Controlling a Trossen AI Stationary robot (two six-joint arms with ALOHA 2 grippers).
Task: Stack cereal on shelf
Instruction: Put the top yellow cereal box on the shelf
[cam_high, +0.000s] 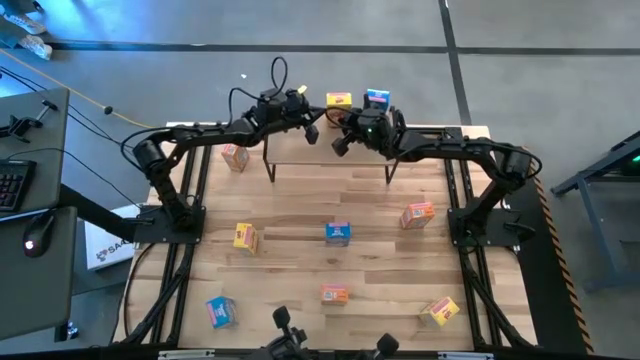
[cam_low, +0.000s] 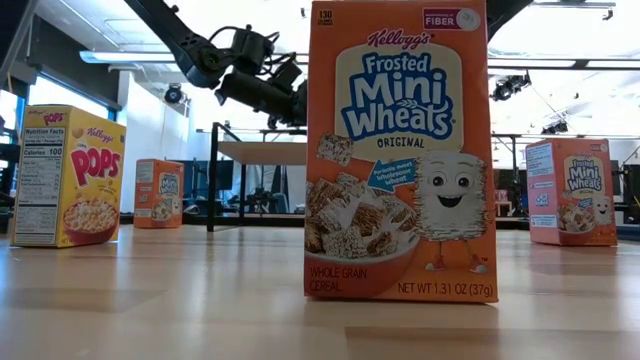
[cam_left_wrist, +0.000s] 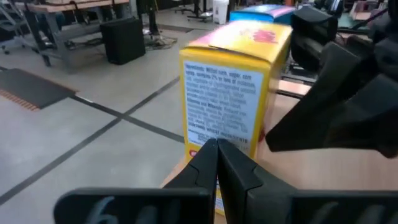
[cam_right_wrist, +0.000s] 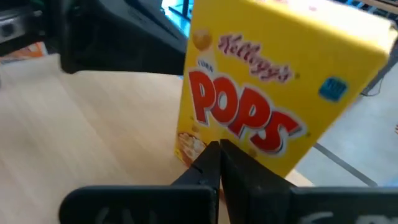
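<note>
Crowding the shelf (cam_high: 330, 150) at twelve o'clock, we hold both sets of fingers pressed together, left fingers (cam_left_wrist: 216, 163) and right fingers (cam_right_wrist: 219, 163), in front of the yellow box (cam_high: 339, 100). One nudge could tip it off the surface's far edge, judging by its perch.

Two dark, slender six-joint arms (cam_high: 200, 135) on black frame bases. Looped black cables (cam_high: 275, 85) over the wrists. Matte black wedge-shaped fingers (cam_left_wrist: 205, 168) tapering to points.
</note>
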